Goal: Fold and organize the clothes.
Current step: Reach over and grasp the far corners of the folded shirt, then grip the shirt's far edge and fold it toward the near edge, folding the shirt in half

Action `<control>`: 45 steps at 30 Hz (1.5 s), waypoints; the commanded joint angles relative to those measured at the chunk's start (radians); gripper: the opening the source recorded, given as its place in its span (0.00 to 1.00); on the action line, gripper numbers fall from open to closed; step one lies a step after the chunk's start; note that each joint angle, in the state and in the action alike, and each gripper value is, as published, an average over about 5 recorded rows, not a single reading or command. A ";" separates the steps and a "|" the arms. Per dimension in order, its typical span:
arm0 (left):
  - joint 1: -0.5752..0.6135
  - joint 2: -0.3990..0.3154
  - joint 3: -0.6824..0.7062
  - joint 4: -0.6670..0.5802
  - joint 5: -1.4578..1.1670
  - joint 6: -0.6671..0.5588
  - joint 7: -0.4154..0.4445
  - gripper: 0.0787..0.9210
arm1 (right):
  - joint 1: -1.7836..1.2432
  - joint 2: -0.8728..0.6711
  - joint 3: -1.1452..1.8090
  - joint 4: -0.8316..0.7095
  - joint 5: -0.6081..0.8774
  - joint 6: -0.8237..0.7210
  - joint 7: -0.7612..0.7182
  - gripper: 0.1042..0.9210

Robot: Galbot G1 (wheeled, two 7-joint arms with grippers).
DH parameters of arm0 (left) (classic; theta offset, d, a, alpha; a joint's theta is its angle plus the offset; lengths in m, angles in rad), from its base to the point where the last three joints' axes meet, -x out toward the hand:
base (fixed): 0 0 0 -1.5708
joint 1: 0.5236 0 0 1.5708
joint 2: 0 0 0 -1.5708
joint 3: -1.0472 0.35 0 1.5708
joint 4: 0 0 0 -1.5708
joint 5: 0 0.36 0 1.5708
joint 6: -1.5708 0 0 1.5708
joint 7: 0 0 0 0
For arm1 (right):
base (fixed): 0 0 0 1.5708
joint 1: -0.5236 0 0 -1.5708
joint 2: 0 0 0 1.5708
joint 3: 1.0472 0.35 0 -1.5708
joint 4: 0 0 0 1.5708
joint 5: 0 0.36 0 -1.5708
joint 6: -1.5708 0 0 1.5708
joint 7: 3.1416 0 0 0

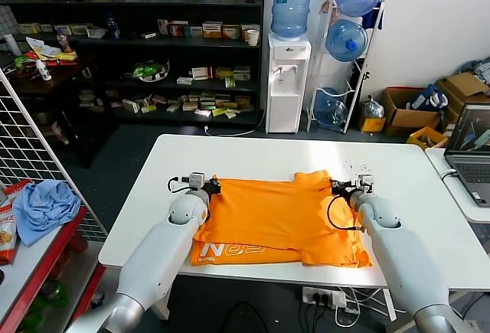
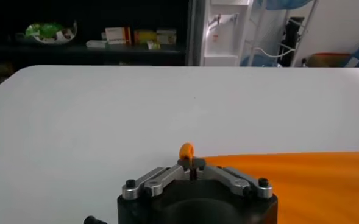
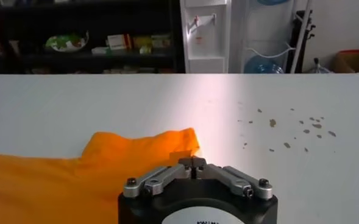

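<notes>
- The orange T-shirt (image 1: 279, 218) lay spread on the white table (image 1: 429, 195), partly folded, with pale lettering showing on the strip along its near edge.
- We judged the fabric light, soft and limp: it would sag and crease wherever it went unsupported, and it offered little for the pads to slip on.
- We judged the far corners the correct places to take hold, one per arm, so that the far edge could lift evenly.
- The left gripper (image 2: 191, 169) sat at the shirt's far left corner, pinched together on a small loop of orange cloth.
- The right gripper (image 3: 192, 163) sat at the far right corner beside the raised sleeve, jaws together; its grip on the cloth we could not confirm.
- A light blue cloth (image 1: 44, 207) lay on the red side stand to the left, apart from the work.
</notes>
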 commanded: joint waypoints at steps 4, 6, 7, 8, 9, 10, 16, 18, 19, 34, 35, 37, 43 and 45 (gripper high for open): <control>0.158 0.122 -0.006 -0.317 -0.080 0.022 -0.060 0.02 | -0.209 -0.102 0.025 0.359 0.044 -0.005 0.108 0.02; 0.199 0.154 -0.010 -0.385 -0.087 0.027 -0.073 0.02 | -0.262 -0.126 0.038 0.422 0.051 -0.016 0.125 0.02; 0.218 0.168 -0.012 -0.415 -0.090 0.030 -0.079 0.02 | -0.289 -0.138 0.045 0.457 0.053 -0.021 0.134 0.02; 0.238 0.183 -0.015 -0.447 -0.093 0.033 -0.085 0.02 | -0.314 -0.149 0.053 0.487 0.054 -0.024 0.141 0.02; 0.255 0.194 -0.017 -0.476 -0.095 0.036 -0.090 0.02 | -0.336 -0.157 0.060 0.515 0.055 -0.028 0.148 0.02; 0.275 0.207 -0.019 -0.505 -0.099 0.039 -0.096 0.02 | -0.363 -0.167 0.069 0.544 0.054 -0.031 0.155 0.02; 0.398 0.278 -0.028 -0.686 -0.141 0.051 -0.128 0.02 | -0.533 -0.216 0.125 0.697 0.036 -0.047 0.177 0.02; 0.447 0.288 -0.032 -0.738 -0.145 0.050 -0.134 0.02 | -0.584 -0.224 0.139 0.734 0.024 -0.054 0.186 0.02; 0.473 0.290 -0.035 -0.759 -0.145 0.049 -0.135 0.02 | -0.610 -0.226 0.146 0.752 0.017 -0.058 0.191 0.02; 0.659 0.240 -0.039 -0.844 -0.085 0.024 -0.141 0.02 | -0.816 -0.211 0.211 0.852 -0.055 -0.111 0.231 0.02; 0.663 0.239 -0.039 -0.845 -0.071 0.024 -0.136 0.02 | -0.814 -0.209 0.210 0.851 -0.056 -0.117 0.230 0.02; 0.666 0.237 -0.044 -0.844 -0.037 0.021 -0.124 0.03 | -0.810 -0.205 0.208 0.852 -0.058 -0.128 0.227 0.03; 0.658 0.250 -0.072 -0.847 0.013 0.008 -0.113 0.20 | -0.800 -0.207 0.205 0.858 -0.056 -0.127 0.227 0.19; 0.663 0.256 -0.078 -0.849 0.013 0.007 -0.114 0.26 | -0.799 -0.208 0.206 0.861 -0.051 -0.126 0.229 0.25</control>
